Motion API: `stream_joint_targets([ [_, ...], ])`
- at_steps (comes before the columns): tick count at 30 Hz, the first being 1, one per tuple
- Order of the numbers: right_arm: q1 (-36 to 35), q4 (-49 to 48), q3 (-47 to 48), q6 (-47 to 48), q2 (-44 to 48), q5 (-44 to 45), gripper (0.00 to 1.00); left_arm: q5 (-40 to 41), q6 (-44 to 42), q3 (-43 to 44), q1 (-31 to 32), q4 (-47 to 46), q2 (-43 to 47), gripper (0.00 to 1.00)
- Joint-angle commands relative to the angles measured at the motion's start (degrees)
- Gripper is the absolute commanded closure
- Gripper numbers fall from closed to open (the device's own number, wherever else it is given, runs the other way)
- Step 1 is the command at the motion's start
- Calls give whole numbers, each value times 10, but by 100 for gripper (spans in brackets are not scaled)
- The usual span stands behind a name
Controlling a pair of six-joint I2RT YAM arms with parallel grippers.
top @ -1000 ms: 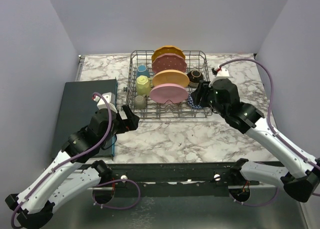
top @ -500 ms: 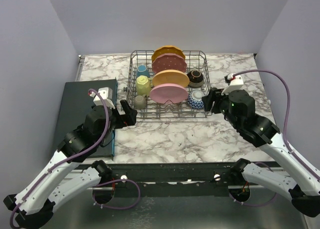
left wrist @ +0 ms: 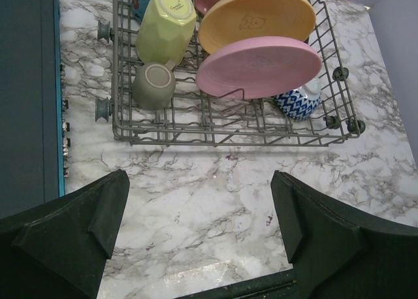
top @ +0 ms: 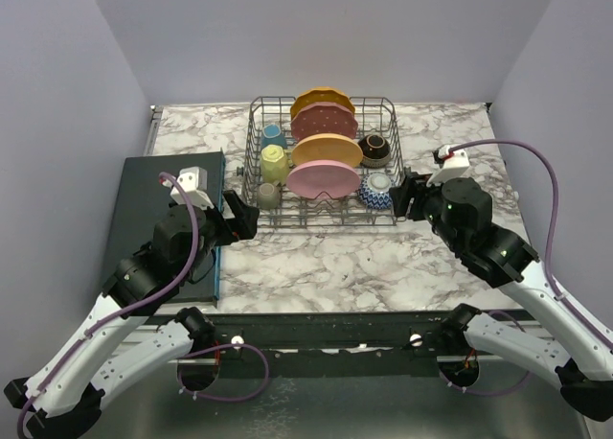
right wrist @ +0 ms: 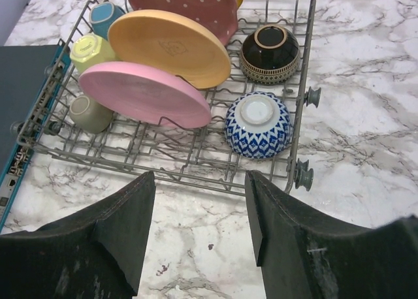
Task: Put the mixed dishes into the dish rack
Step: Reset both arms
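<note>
The grey wire dish rack (top: 326,222) stands at the middle back of the marble table. In it stand an orange plate (top: 322,101), a dotted pink plate (top: 324,123), a peach plate (right wrist: 170,47) and a pink plate (right wrist: 144,93). Blue (top: 273,134), yellow (left wrist: 164,28) and olive (left wrist: 153,85) mugs fill its left side. A dark brown bowl (right wrist: 270,51) and a blue-patterned bowl (right wrist: 258,125) sit upside down at its right. My left gripper (left wrist: 199,194) hangs open and empty before the rack's front left corner. My right gripper (right wrist: 199,201) is open and empty just off the front right corner.
A dark flat mat (top: 158,209) with a blue edge lies left of the rack, under my left arm. Small grey wheels (right wrist: 304,175) stick out from the rack's sides. Grey walls close in the table on three sides.
My right gripper has let go of the blue-patterned bowl, left it in the rack's front right corner and drawn back to the right. My left gripper has drifted slightly left.
</note>
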State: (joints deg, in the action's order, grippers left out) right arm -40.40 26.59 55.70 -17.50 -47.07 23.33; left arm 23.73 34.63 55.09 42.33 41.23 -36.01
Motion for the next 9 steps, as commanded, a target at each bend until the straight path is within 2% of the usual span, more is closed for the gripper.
stream_joint_targets([
  [1,1,-9,-5,8,7,13,37,20,3,7,-4,-10,8,1],
  [5,1,-10,-8,8,9,13,37,13,-15,0,-4,-17,5,1],
  [9,2,-14,-10,8,10,12,36,27,6,5,-4,-5,-14,1],
])
